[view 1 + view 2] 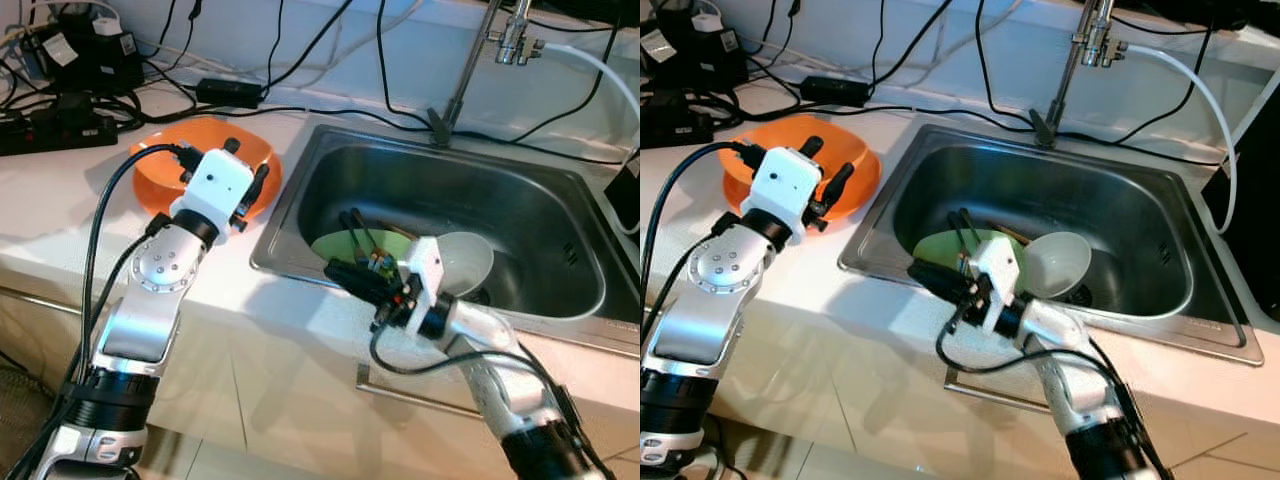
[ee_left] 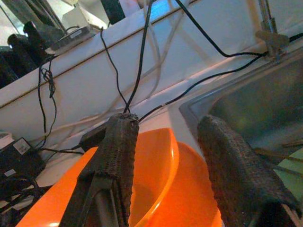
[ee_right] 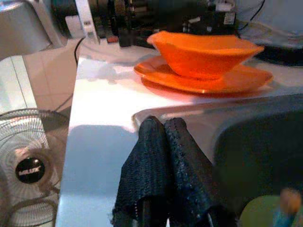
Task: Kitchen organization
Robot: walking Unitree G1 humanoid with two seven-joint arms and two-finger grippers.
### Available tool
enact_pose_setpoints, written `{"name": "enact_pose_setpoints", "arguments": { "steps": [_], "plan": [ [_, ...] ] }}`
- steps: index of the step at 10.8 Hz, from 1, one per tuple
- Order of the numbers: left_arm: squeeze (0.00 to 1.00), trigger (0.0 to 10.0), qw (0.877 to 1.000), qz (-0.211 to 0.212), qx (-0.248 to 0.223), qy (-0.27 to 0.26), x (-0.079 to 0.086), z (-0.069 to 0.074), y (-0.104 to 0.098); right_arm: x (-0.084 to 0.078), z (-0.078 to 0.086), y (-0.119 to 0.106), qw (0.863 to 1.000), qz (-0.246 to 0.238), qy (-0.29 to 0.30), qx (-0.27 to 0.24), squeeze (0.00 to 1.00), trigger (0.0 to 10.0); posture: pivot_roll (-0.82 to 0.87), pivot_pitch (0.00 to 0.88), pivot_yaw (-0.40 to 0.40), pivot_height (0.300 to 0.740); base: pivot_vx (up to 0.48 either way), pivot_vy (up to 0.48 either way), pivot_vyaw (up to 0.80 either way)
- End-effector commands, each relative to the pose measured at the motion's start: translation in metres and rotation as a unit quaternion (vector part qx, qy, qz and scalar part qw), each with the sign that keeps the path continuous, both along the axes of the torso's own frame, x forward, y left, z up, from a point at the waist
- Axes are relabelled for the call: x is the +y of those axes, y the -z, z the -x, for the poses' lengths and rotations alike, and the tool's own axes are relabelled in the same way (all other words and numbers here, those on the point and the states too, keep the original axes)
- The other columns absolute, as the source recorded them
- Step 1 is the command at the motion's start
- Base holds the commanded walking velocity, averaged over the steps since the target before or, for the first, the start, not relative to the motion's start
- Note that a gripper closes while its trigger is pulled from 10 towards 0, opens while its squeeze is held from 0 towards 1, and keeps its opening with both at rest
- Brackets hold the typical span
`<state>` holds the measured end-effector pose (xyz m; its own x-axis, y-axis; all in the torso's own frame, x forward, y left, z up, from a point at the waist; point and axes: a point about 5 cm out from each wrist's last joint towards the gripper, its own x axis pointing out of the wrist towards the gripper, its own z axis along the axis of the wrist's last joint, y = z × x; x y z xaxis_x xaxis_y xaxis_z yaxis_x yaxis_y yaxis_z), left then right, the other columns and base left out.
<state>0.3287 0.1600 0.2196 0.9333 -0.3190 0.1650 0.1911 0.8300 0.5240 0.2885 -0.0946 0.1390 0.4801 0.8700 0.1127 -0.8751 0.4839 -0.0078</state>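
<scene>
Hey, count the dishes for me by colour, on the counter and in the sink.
Orange: 2, a bowl sitting on a plate on the counter
Green: 1, a plate in the sink
White: 1, a bowl in the sink
Total: 4

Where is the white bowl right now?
The white bowl lies tilted in the steel sink, toward its front, beside the round green plate and just beyond the right gripper, in the head views.
</scene>
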Motion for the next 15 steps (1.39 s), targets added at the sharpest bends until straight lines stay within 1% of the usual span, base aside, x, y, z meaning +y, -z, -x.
{"name": "enact_pose_setpoints", "arguments": {
  "steps": [1, 4, 8, 10, 11, 12, 13, 15],
  "plan": [
    [0.0, 10.0, 1.0, -0.007, -0.008, 0.006, -0.004, 0.0, -0.006, -0.001, -0.006, 0.001, 1.0, 0.017, 0.015, -0.009, 0.0, 10.0, 0.25, 0.039, -0.07, 0.74, 0.0, 0.0, 0.0],
    [0.0, 10.0, 1.0, -0.009, -0.009, 0.002, -0.003, 0.001, -0.006, 0.001, -0.017, -0.001, 0.998, 0.03, 0.037, -0.03, 0.0, 10.0, 0.26, 0.038, -0.075, 0.74, 0.0, 0.0, 0.0],
    [0.0, 10.0, 1.0, -0.016, -0.01, -0.007, 0.0, 0.0, -0.007, 0.004, -0.026, 0.0, 0.996, 0.053, 0.049, -0.051, 0.0, 10.0, 0.26, 0.036, -0.077, 0.74, 0.0, 0.0, 0.0],
    [0.0, 10.0, 1.0, -0.02, -0.009, -0.011, 0.001, 0.0, -0.007, 0.003, -0.033, 0.001, 0.993, 0.066, 0.075, -0.063, 0.0, 10.0, 0.26, 0.037, -0.077, 0.74, 0.0, 0.0, 0.0],
    [0.0, 10.0, 1.0, -0.021, -0.008, -0.013, 0.001, 0.0, -0.007, 0.001, -0.043, -0.001, 0.989, 0.071, 0.108, -0.07, 0.0, 10.0, 0.27, 0.037, -0.078, 0.74, 0.0, 0.0, 0.0],
    [0.0, 10.0, 1.0, -0.022, -0.008, -0.015, 0.001, 0.0, -0.006, 0.0, -0.046, -0.002, 0.988, 0.075, 0.117, -0.072, 0.0, 10.0, 0.27, 0.036, -0.078, 0.74, 0.0, 0.0, 0.0],
    [0.0, 10.0, 1.0, -0.024, -0.005, -0.019, 0.003, -0.001, -0.005, -0.002, -0.05, 0.0, 0.984, 0.091, 0.128, -0.079, 0.0, 10.0, 0.27, 0.036, -0.078, 0.74, 0.0, 0.0, 0.0],
    [0.0, 10.0, 0.999, -0.026, -0.002, -0.022, 0.003, -0.001, -0.004, -0.001, -0.055, 0.0, 0.983, 0.093, 0.133, -0.082, 0.0, 10.0, 0.27, 0.033, -0.078, 0.74, 0.0, 0.0, 0.0]
  ]
}}
